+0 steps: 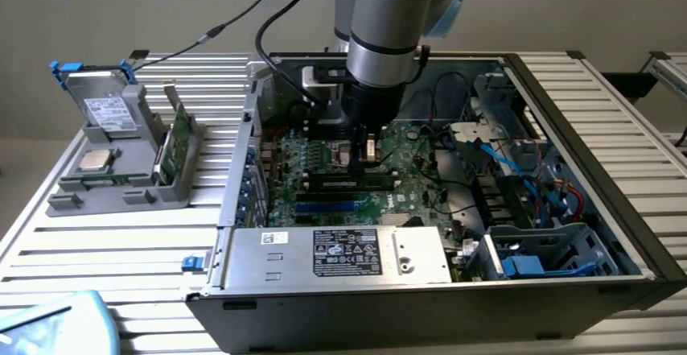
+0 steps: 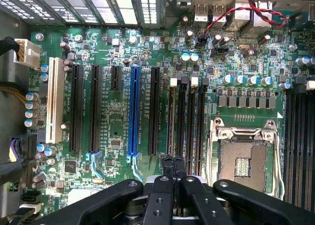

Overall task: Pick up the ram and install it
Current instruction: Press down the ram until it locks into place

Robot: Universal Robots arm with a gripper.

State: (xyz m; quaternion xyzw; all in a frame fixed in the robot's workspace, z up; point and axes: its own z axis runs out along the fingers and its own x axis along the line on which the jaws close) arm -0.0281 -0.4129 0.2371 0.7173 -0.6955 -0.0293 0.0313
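Two jaws pressed shut above black slots (image 2: 189, 116); CPU socket (image 2: 241, 161) beside, power supply (image 1: 338, 252) near.

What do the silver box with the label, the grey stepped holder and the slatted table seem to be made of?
Silver labelled box: bare sheet metal, dull sheen. Grey stepped holder: probably matte plastic, no glare. Slatted table: likely aluminium, pale ribbed profiles.

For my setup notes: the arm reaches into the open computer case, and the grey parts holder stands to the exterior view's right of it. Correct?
The exterior view shows the grey parts holder on that view's left of the computer case, not its right. The arm does reach into the open case.
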